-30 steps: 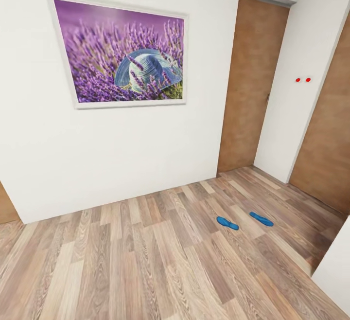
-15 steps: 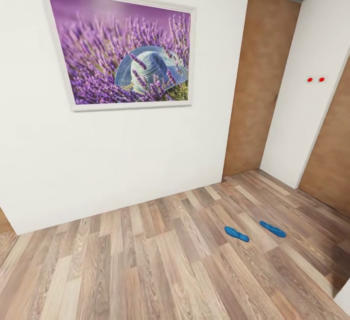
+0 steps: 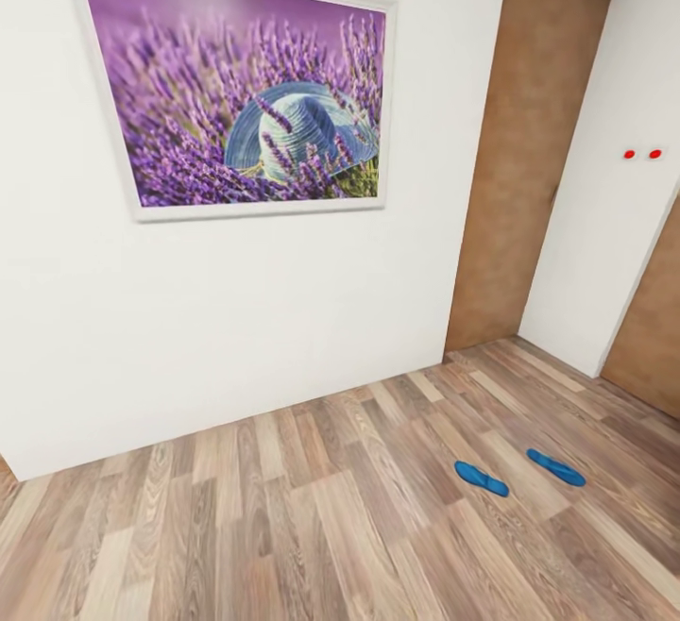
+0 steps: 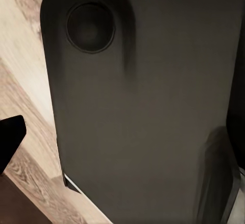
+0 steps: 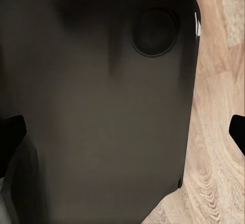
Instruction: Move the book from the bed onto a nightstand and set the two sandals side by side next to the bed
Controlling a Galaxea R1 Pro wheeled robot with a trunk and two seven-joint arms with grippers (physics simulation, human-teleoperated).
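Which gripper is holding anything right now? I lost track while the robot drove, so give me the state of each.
Left gripper: cannot be told; dark robot bodywork blocks the wrist view.
Right gripper: cannot be told, likewise.

A large framed picture (image 3: pixel 241 92) hangs on the white wall (image 3: pixel 236 319); it shows purple lavender and a pale blue hat. To the right of it there is a brown door (image 3: pixel 534 168). Further right, two small red dots (image 3: pixel 642 154) sit on a white wall section.
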